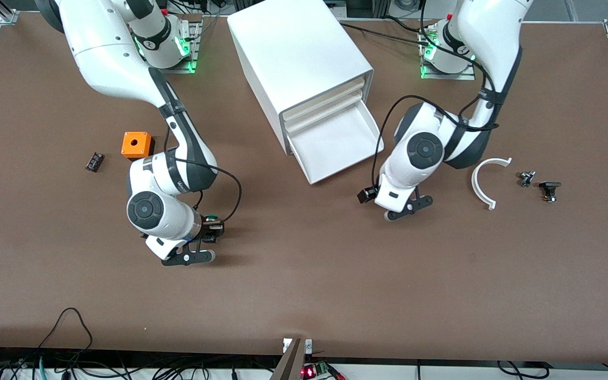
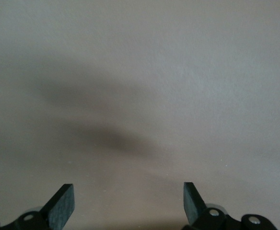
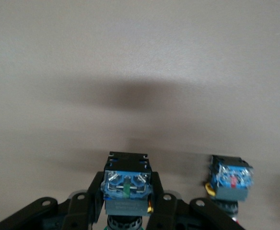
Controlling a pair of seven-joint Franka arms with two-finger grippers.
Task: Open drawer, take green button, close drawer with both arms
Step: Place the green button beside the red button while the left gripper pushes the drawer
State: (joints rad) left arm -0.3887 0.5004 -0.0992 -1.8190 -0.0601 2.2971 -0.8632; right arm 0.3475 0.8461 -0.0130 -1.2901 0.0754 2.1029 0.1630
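From the front you see the drawer pulled out at the cabinet; an orange box sits at 11 o'clock of the right gripper.

Left wrist: your left gripper gapes over bare table.

Right wrist: the fingers clamp the button; a second button stands just beside.

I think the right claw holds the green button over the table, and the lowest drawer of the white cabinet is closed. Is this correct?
Not fully. The lowest drawer of the white cabinet is open, pulled out toward the front camera and empty, as the front view shows. The rest stands: the right claw holds the green button over the table.
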